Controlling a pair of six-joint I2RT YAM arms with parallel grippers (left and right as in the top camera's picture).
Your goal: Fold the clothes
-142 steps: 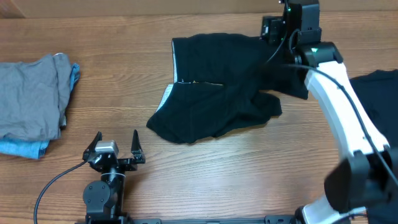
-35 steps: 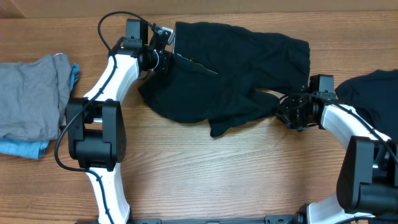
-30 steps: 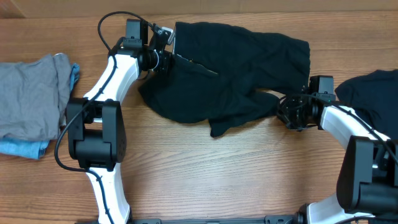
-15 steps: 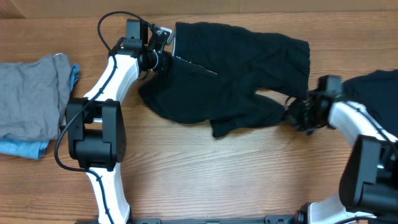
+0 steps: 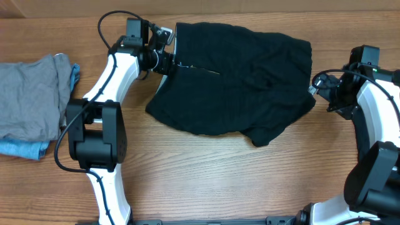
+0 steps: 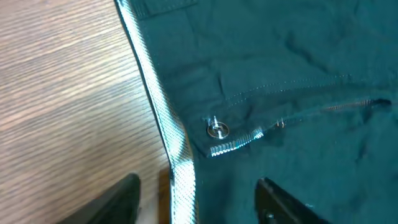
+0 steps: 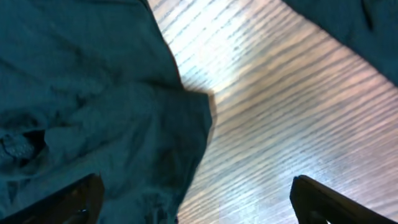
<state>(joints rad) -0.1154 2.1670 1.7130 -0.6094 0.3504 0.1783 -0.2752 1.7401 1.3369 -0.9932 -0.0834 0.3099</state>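
A black garment (image 5: pixel 237 81) lies spread on the wooden table (image 5: pixel 206 181), with a rumpled fold at its lower right. My left gripper (image 5: pixel 170 62) is open at its left edge. In the left wrist view (image 6: pixel 199 205) the jaws straddle a white mesh strip (image 6: pixel 163 118) on that edge, near a small metal snap (image 6: pixel 216 129). My right gripper (image 5: pixel 320 94) is open at the garment's right edge. In the right wrist view (image 7: pixel 199 202) the jaws stand wide apart, over dark fabric (image 7: pixel 93 112) on one side and bare wood on the other.
A folded grey garment (image 5: pixel 31 94) lies on a light-blue one (image 5: pixel 25 149) at the far left. More dark fabric (image 7: pixel 354 25) shows at the top right of the right wrist view. Both arms reach in from the front edge.
My right gripper has moved right and back, and the garment's bunched lower right part has been drawn out to the right and lies flatter. The left gripper has stayed at the left edge.
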